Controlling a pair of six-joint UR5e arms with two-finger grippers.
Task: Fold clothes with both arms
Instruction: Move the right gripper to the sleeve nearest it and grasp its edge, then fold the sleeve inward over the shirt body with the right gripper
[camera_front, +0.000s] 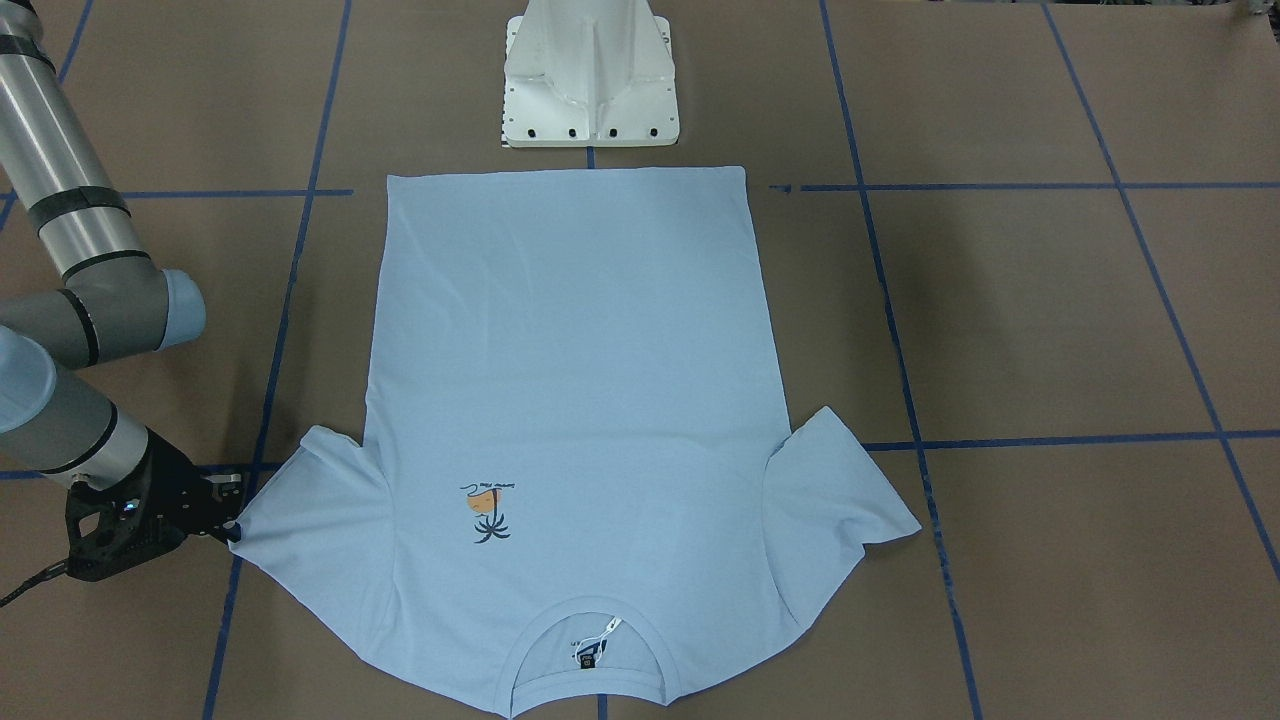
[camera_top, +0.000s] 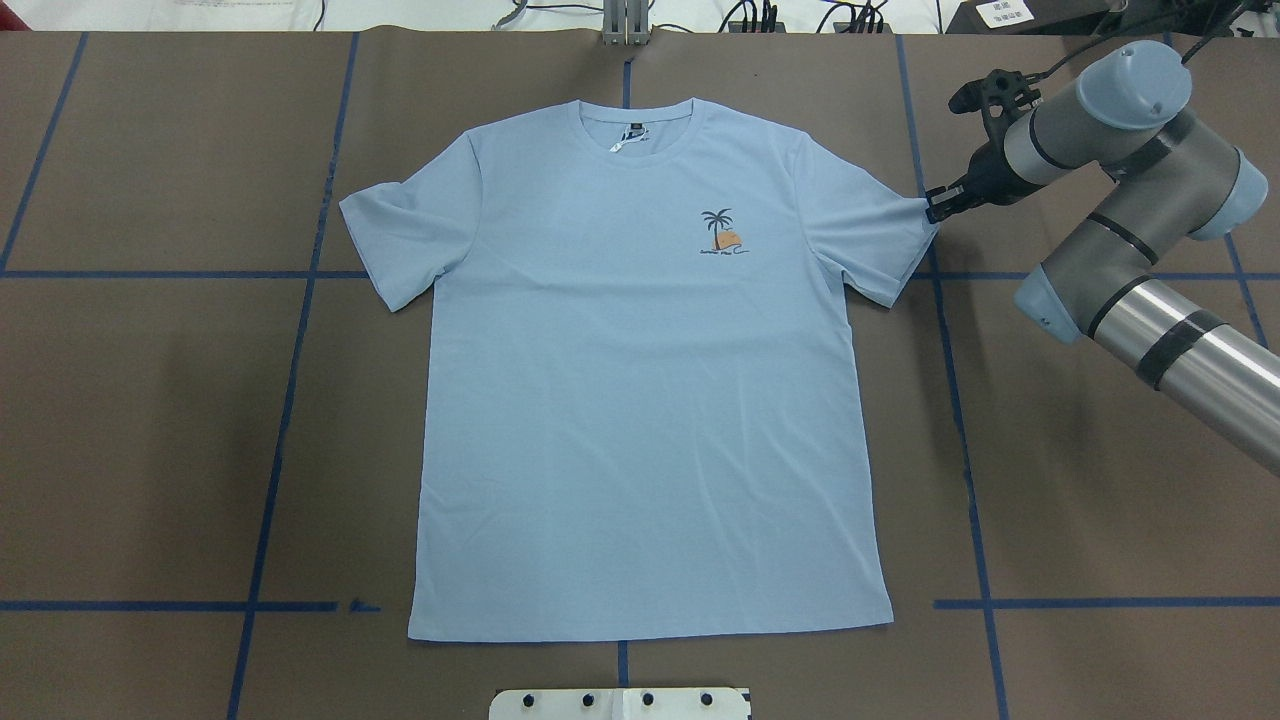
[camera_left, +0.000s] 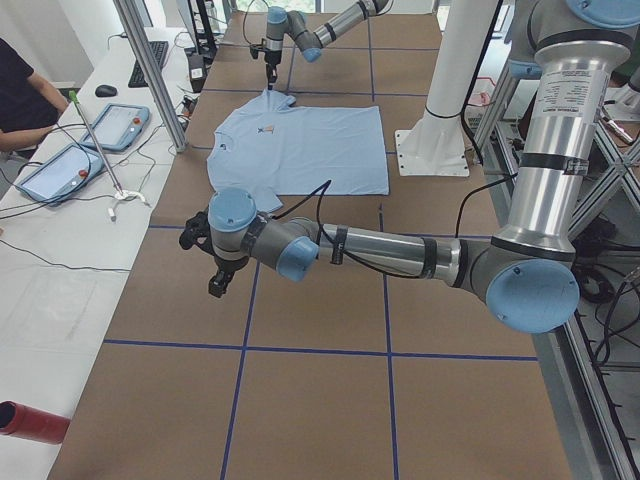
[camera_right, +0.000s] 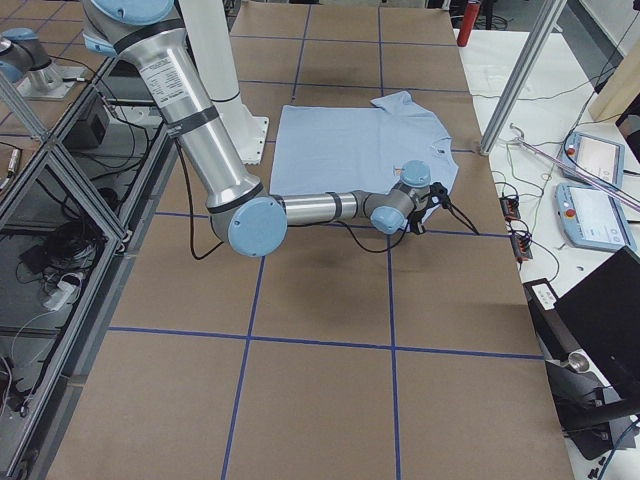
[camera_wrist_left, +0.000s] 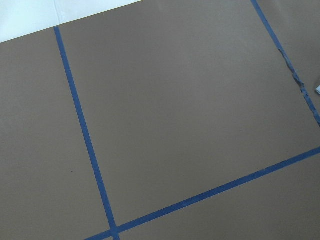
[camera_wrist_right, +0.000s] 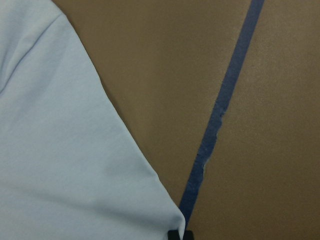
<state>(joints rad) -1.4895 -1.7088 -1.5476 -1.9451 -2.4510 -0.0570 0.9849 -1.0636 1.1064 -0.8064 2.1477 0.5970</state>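
The light blue T-shirt (camera_front: 570, 350) lies flat and face up on the brown table (camera_top: 150, 450), collar (camera_top: 640, 110) away from the robot's base, chest print (camera_top: 722, 232) showing. My right gripper (camera_top: 932, 205) sits low at the corner of one sleeve (camera_front: 300, 500). In the right wrist view a black fingertip (camera_wrist_right: 180, 235) meets that sleeve corner (camera_wrist_right: 165, 210), so the gripper looks shut on it. My left gripper (camera_left: 215, 285) hangs over bare table well clear of the shirt (camera_left: 310, 150); I cannot tell whether it is open or shut. The left wrist view holds table, blue tape and a white surface beyond the table's edge.
The white pedestal base (camera_front: 590, 75) stands just beyond the shirt's hem. Blue tape lines (camera_top: 290, 400) grid the table. A side bench holds tablets (camera_left: 120, 125), cables and a red cylinder (camera_left: 30, 422), with a person's arm (camera_left: 25, 135) beside them.
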